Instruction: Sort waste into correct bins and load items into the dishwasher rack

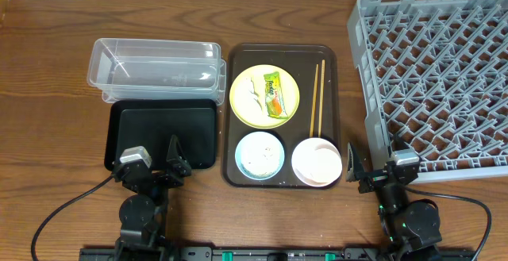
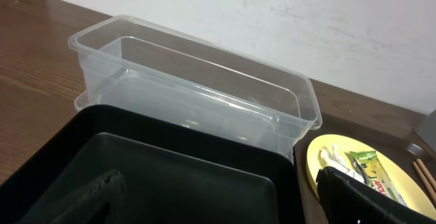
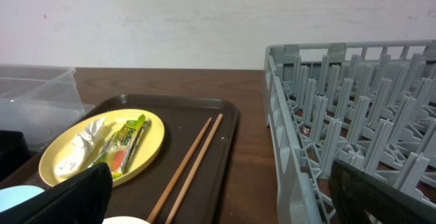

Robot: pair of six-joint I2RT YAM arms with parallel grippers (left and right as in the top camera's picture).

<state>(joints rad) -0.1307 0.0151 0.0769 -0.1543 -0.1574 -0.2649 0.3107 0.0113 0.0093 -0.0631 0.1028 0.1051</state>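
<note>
A yellow-green plate [image 1: 252,110] on the brown serving tray [image 1: 333,63] holds a green-and-orange wrapper [image 1: 274,94] and a crumpled white tissue. Chopsticks [image 1: 317,96] lie to its right. A light blue bowl [image 1: 260,155] and a white bowl [image 1: 317,162] sit at the tray's front. The clear tub [image 1: 155,64] and the black tray [image 1: 163,134] lie to the left. The grey rack [image 1: 436,78] stands at the right. My left gripper [image 1: 155,164] is open over the black tray's front edge. My right gripper [image 1: 373,170] is open between the serving tray and the rack.
The left wrist view shows the clear tub [image 2: 197,81] behind the black tray [image 2: 170,176], with the plate [image 2: 340,166] at right. The right wrist view shows the plate [image 3: 102,146], wrapper [image 3: 126,142], chopsticks [image 3: 191,166] and the rack's wall [image 3: 293,142]. A white wall lies beyond the table.
</note>
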